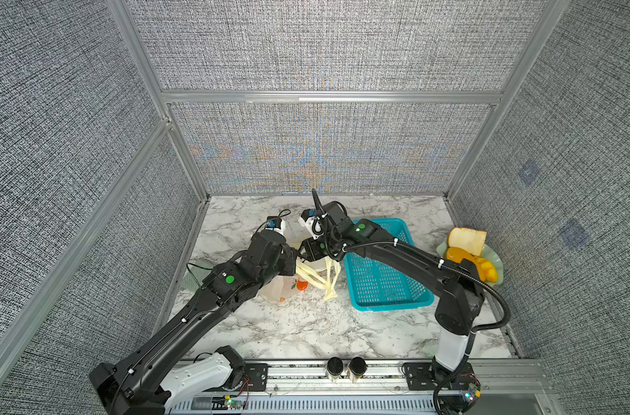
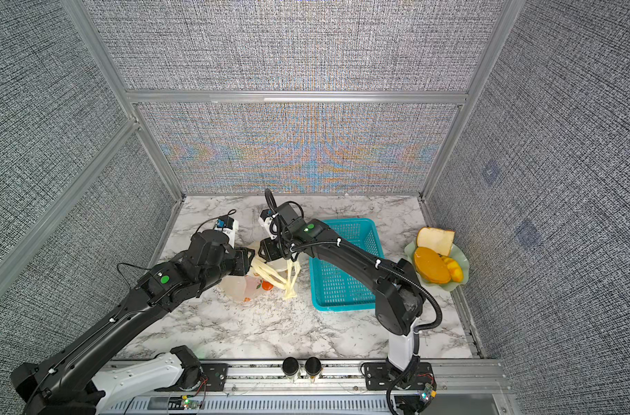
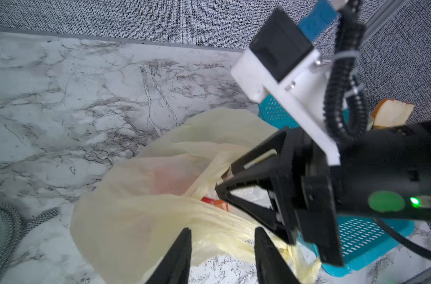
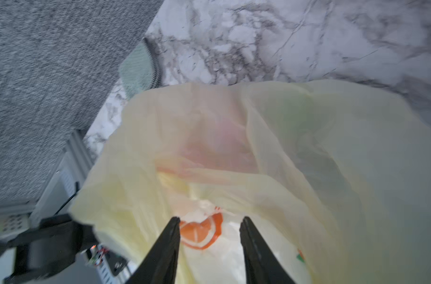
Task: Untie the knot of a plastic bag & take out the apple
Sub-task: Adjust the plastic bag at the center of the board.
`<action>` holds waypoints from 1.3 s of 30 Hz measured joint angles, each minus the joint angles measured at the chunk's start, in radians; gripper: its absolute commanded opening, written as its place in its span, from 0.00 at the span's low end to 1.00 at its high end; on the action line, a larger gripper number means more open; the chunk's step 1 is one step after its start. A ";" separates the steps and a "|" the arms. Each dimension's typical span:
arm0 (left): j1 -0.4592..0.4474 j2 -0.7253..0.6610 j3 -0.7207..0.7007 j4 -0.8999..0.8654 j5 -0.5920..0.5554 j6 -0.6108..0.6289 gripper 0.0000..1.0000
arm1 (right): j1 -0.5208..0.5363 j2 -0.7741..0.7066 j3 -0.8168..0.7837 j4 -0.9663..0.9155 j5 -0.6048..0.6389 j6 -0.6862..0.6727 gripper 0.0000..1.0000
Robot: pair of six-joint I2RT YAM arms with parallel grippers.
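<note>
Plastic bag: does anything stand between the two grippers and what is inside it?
Only the pale yellow film of the plastic bag. The right gripper, jaws open, hangs just over it, and a pinkish blur shows through the film. The left gripper, jaws also open, is at the handle strips. No other object intervenes.
</note>
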 measured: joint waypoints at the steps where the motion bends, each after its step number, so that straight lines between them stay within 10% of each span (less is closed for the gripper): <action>1: 0.000 -0.002 0.002 0.000 -0.004 0.005 0.43 | -0.016 -0.027 -0.027 -0.007 -0.048 0.000 0.43; 8: 0.000 -0.042 -0.016 -0.038 -0.026 0.008 0.44 | -0.051 -0.094 -0.090 -0.092 -0.275 -0.041 0.46; 19: 0.000 -0.075 -0.060 -0.048 -0.002 -0.024 0.43 | -0.034 -0.060 -0.130 -0.192 -0.244 -0.113 0.48; 27: 0.000 -0.086 -0.066 -0.048 0.026 -0.030 0.42 | -0.014 -0.002 -0.048 -0.197 -0.266 -0.132 0.05; 39: -0.001 -0.124 -0.036 -0.042 0.081 0.008 0.45 | -0.016 0.022 0.116 -0.130 -0.474 -0.043 0.01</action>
